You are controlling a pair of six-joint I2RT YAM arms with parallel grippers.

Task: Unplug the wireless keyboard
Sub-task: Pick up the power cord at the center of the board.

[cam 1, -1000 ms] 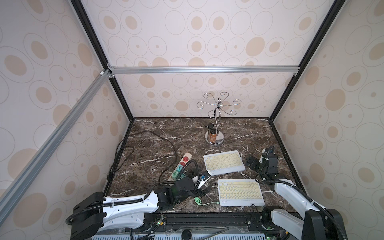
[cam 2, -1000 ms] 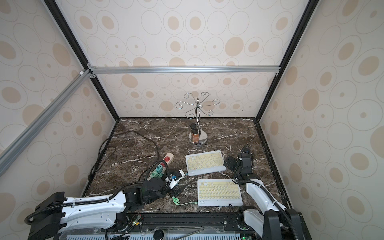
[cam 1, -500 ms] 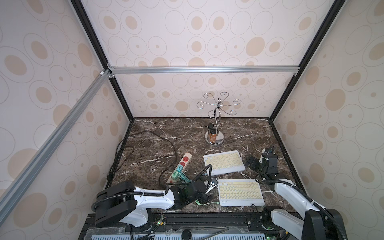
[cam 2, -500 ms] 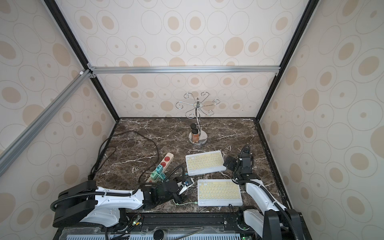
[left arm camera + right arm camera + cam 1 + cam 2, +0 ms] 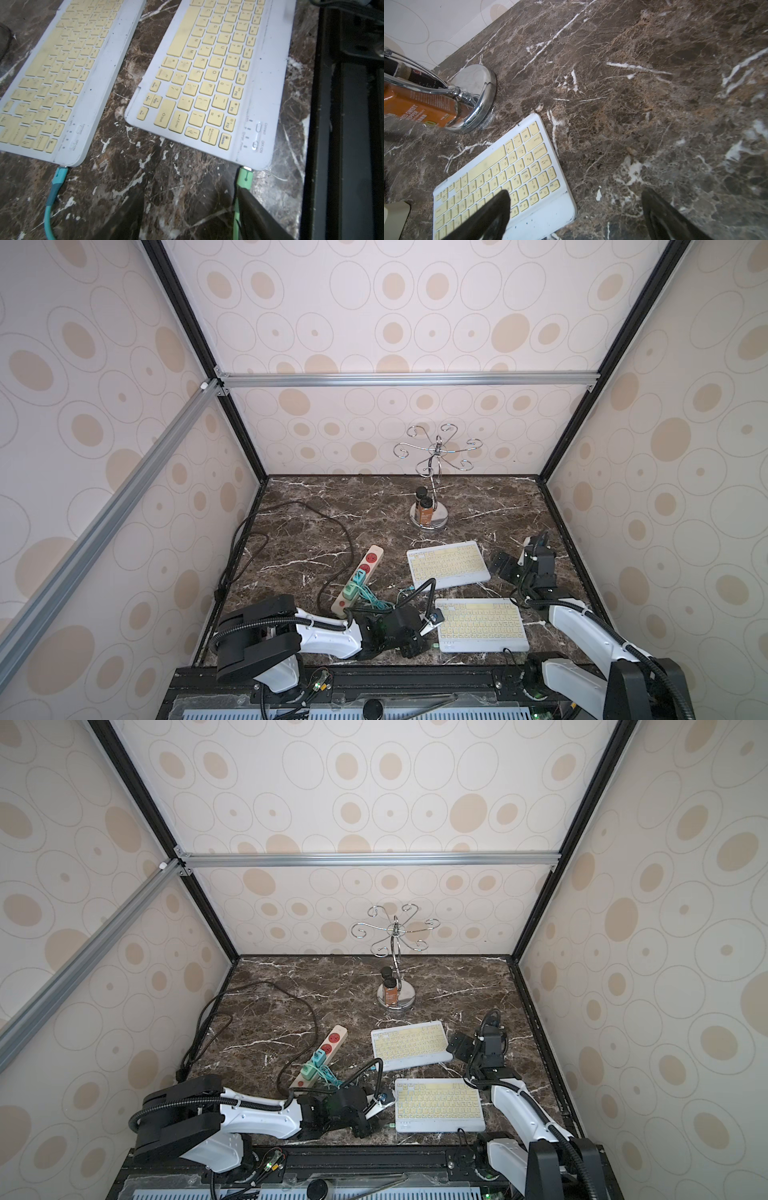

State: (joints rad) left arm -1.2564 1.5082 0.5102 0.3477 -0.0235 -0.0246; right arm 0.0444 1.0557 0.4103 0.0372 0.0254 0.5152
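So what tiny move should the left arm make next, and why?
Probably nudge the left end effector sideways toward the front rail, so the green plug sits between its fingers before closing. The plug, seated in the near keyboard, lines up with one finger, not the gap.

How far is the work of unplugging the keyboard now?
Done: nothing yet; the green plug still sits in the near keyboard. The blue plug is also in the far keyboard. In hand: the left hand is open, one finger beside the green cable. Left: grip the plug and pull it out.
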